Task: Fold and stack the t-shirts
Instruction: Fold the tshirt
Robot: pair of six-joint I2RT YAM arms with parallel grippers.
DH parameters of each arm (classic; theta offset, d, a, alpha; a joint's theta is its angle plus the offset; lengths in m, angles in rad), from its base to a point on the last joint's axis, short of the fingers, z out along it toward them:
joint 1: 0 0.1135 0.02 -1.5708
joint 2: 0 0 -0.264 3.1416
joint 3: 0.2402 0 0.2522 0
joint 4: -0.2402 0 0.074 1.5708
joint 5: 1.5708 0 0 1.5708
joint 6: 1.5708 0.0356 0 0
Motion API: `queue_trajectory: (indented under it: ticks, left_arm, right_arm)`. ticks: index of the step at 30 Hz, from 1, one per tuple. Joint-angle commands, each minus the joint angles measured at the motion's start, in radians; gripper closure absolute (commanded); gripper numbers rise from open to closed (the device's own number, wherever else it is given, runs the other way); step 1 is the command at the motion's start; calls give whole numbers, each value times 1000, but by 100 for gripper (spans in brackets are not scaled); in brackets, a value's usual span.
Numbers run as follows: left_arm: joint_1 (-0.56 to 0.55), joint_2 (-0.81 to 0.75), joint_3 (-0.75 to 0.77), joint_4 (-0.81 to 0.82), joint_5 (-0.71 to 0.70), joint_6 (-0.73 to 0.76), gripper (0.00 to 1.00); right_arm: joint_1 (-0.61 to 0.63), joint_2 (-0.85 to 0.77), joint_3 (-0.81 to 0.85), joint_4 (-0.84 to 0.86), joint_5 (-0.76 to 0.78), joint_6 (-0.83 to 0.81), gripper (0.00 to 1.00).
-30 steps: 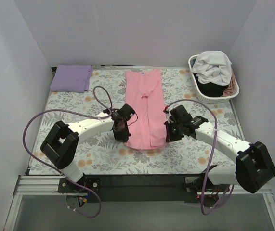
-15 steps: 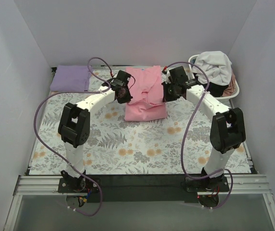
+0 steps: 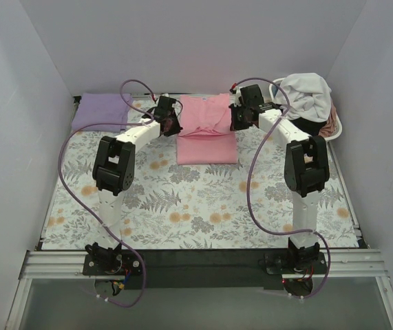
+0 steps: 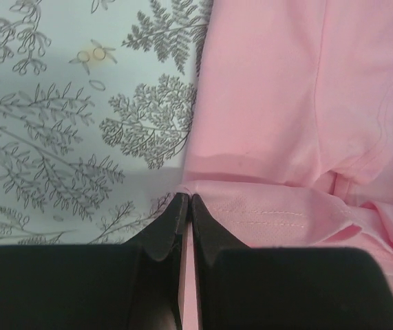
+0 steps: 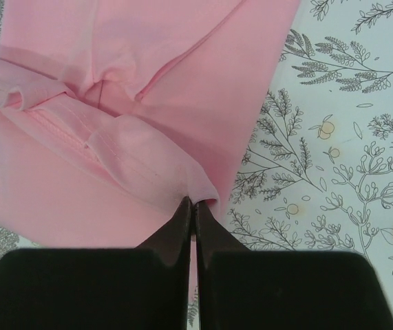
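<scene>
A light pink t-shirt (image 3: 208,130) lies at the back middle of the table, folded over on itself. My left gripper (image 3: 171,124) is shut on its left bottom corner (image 4: 213,206). My right gripper (image 3: 238,119) is shut on its right bottom corner (image 5: 182,182). Both hold the hem over the far part of the shirt. A folded lavender t-shirt (image 3: 101,111) lies at the back left. White, black and dusty pink shirts (image 3: 306,96) are piled in the basket.
A white slatted laundry basket (image 3: 282,134) stands at the back right corner. The floral table cover (image 3: 196,199) spreads over the whole table. White walls close in the back and both sides.
Both grippers have carried the pink shirt's bottom hem from the near middle of the table to the back, folding the shirt's bottom third up. Both arms are now stretched far out.
</scene>
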Motion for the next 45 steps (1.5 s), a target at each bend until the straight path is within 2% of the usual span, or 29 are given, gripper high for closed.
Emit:
queue_trajectory:
  ticks: [1, 6, 15, 20, 23, 25, 28, 30, 33, 34, 35, 38, 43, 45]
  left_arm:
    - [4, 4, 41, 128, 47, 58, 100]
    - [4, 12, 34, 220, 96, 100, 100]
    - [6, -17, -43, 335, 43, 116, 100]
    - [20, 37, -10, 350, 50, 101, 98]
    - [23, 90, 18, 338, 66, 104, 94]
    - [23, 118, 24, 335, 73, 107, 85]
    - [23, 130, 26, 336, 81, 110, 72]
    - [24, 118, 15, 336, 75, 102, 68]
    - [24, 72, -17, 347, 40, 93, 54]
    - [24, 57, -25, 346, 32, 78, 53]
    - [24, 35, -37, 349, 24, 70, 45]
    - [23, -60, -104, 358, 12, 30, 32]
    - [-2, -230, -251, 353, 10, -19, 32]
    - [-25, -268, -290, 343, 24, -39, 38]
  right_arm:
    - [-16, 22, 46, 68, -21, -24, 99]
    - [-27, 22, 18, 132, -24, -29, 99]
    - [-57, 5, -20, 204, -27, -24, 99]
    - [-74, 58, 9, 216, -41, -18, 99]
    - [-80, 95, 26, 223, -49, -10, 96]
    - [-85, 121, 35, 226, -53, -10, 93]
    - [-87, 144, 45, 227, -64, -10, 81]
    - [-87, 146, 53, 226, -73, -13, 70]
    - [-85, 120, 62, 224, -78, -24, 62]
    - [-87, 95, 61, 226, -78, -23, 60]
    - [-85, 79, 53, 224, -73, -23, 57]
    - [-84, 5, 4, 226, -49, -23, 53]
    - [-73, -128, -137, 227, -59, 2, 52]
    - [-64, -167, -227, 238, -79, 25, 52]
